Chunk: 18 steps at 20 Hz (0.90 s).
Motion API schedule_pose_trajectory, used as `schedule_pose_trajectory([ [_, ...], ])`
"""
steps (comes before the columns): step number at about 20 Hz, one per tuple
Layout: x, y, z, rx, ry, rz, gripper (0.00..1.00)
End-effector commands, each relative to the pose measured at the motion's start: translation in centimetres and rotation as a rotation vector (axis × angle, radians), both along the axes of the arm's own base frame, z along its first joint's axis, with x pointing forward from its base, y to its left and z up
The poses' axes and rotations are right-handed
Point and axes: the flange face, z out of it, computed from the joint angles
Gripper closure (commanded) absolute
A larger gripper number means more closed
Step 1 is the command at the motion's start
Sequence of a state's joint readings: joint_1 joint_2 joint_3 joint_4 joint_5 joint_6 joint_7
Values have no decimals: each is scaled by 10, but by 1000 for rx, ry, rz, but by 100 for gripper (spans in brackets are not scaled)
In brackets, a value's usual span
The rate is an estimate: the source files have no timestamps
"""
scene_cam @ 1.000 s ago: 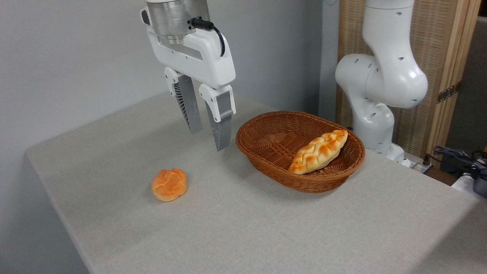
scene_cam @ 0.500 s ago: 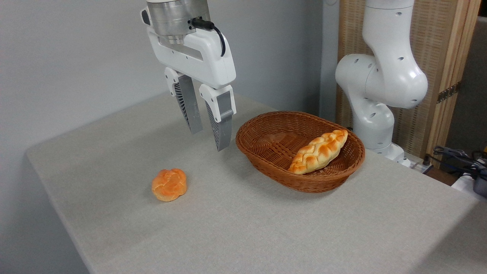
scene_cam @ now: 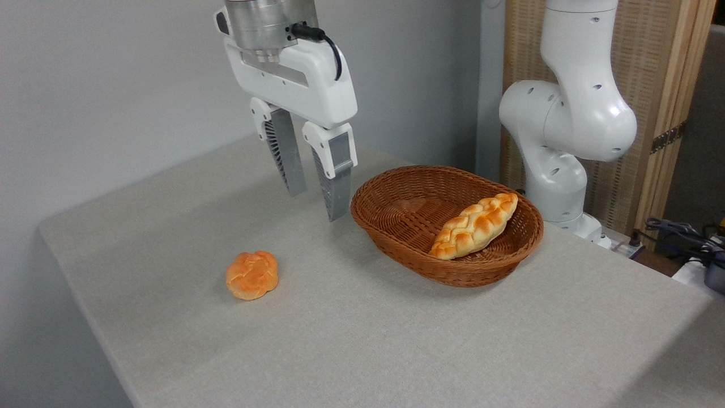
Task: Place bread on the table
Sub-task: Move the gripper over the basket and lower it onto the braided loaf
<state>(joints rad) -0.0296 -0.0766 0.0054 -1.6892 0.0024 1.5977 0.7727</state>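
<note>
The bread [scene_cam: 474, 225], a golden braided loaf with browned plaits, lies in the right half of a brown wicker basket [scene_cam: 396, 238], leaning on its far wall. The basket stands on the table [scene_cam: 368, 340], which is covered in grey-beige cloth. My gripper [scene_cam: 318, 207] hangs above the table just left of the basket's left rim, fingers pointing down. It is open and holds nothing. It is well apart from the loaf.
A small round orange bun [scene_cam: 252, 275] lies on the cloth at the front left. The arm's white base [scene_cam: 558, 170] rises behind the basket at the right. Cables [scene_cam: 679, 232] lie off the table's right edge. A wooden screen stands behind.
The gripper has shifted slightly to the right, toward the basket, still open. The loaf, the basket and the bun have not moved.
</note>
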Motion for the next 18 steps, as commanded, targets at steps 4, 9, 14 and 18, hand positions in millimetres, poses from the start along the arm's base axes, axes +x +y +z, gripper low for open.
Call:
schedule_pose_trajectory([
  [4, -56, 4, -14, 0, 43, -4, 0],
  [9, -112, 6, -39, 8, 89, -8, 0],
  [14, -144, 0, -64, 10, 167, -56, 0],
  [18, -168, -10, -88, 17, 233, -168, 0],
])
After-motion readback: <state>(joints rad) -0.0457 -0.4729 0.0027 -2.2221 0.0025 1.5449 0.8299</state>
